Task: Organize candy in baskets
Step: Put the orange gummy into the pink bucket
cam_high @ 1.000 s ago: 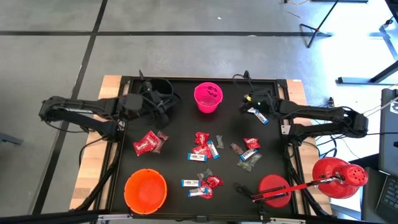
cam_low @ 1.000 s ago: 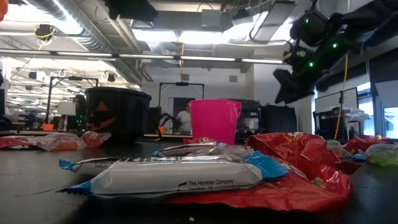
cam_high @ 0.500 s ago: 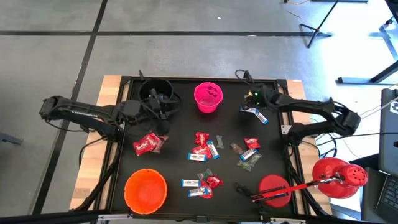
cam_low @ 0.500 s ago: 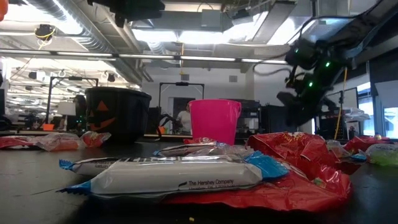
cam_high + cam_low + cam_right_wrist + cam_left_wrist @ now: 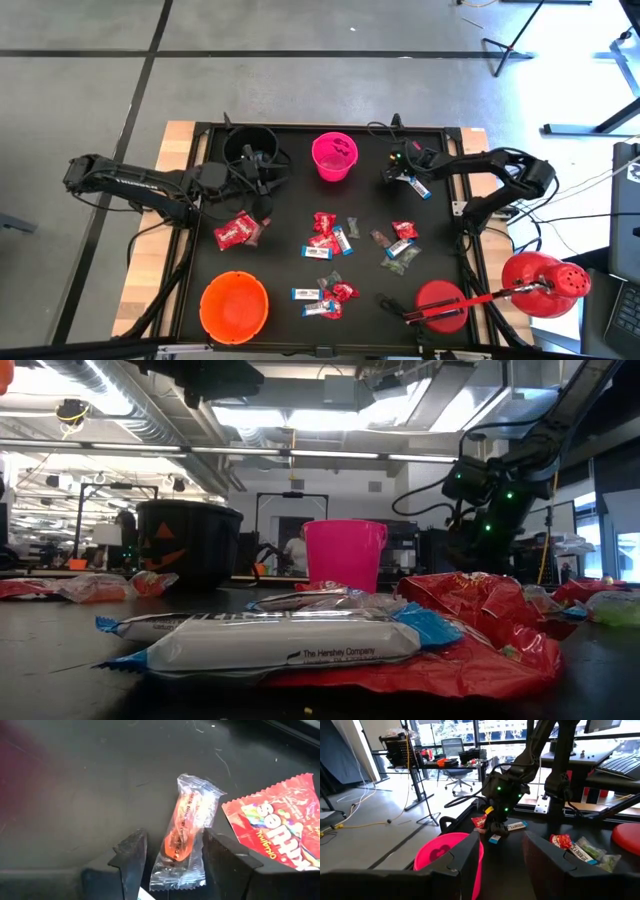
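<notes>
Two dark, slim, jointed arms are showing against the black counter [image 5: 290, 200], black cables looping off both. Small green lights are glowing on the right arm's wrist. The right pincer [image 5: 170, 857] is showing two chunky, matte black fingers [image 5: 131, 857] with angled, faceted edges.

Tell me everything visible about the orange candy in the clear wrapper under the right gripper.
The orange candy is a long, glossy orange sweet sealed in a clear, crinkled wrapper with flat crimped ends and small printed text along it. It lies flat on the black table, unopened. The open right gripper has one dark finger on each side of it; contact is unclear. A red Skittles packet lies close beside it.
</notes>
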